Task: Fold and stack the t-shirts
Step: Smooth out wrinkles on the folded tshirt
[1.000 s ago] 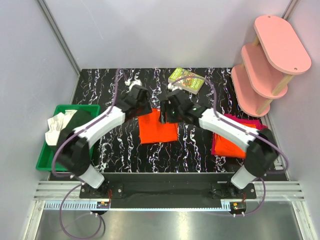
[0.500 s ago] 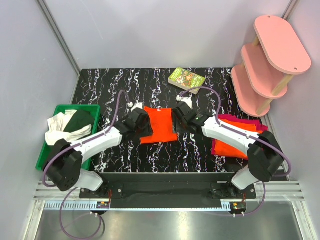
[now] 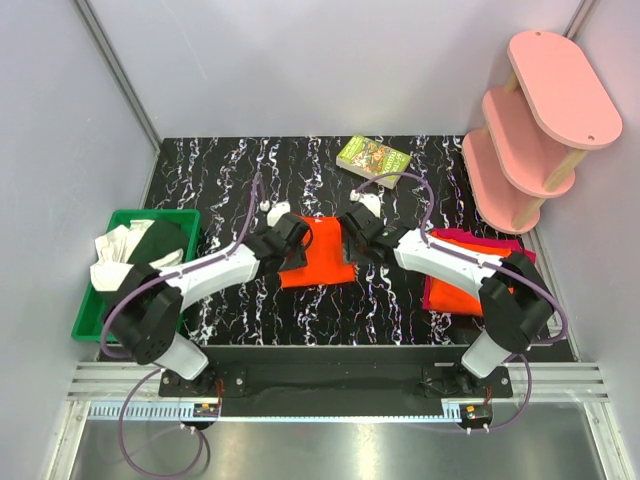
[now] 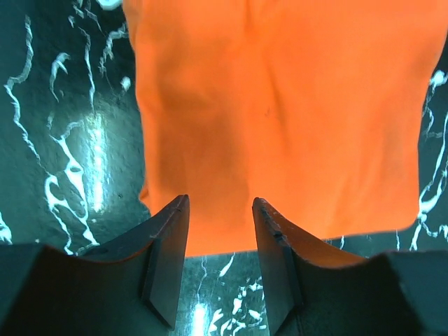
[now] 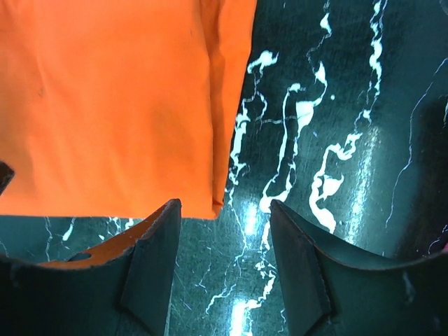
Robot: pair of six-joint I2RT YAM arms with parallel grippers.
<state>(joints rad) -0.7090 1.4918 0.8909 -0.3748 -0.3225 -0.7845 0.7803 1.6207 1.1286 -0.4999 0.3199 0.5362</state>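
Observation:
A folded bright orange t-shirt [image 3: 320,255] lies flat in the middle of the black marbled table. My left gripper [image 3: 297,240] sits at its left edge, open and empty; in the left wrist view [image 4: 220,210] its fingers straddle the shirt's edge [image 4: 280,105]. My right gripper [image 3: 351,238] sits at the shirt's right edge, open and empty; in the right wrist view [image 5: 224,210] a corner of the shirt [image 5: 105,105] lies just ahead of the left finger. Another folded orange t-shirt [image 3: 455,292] lies on a magenta-red one [image 3: 492,243] at the right.
A green bin [image 3: 90,320] with white and dark cloth stands at the left edge. A book [image 3: 373,160] lies at the back. A pink tiered shelf [image 3: 540,120] stands at the back right.
Both grippers have left the far edge of the middle orange shirt and dropped to its left and right sides. The shirt now lies flat and free.

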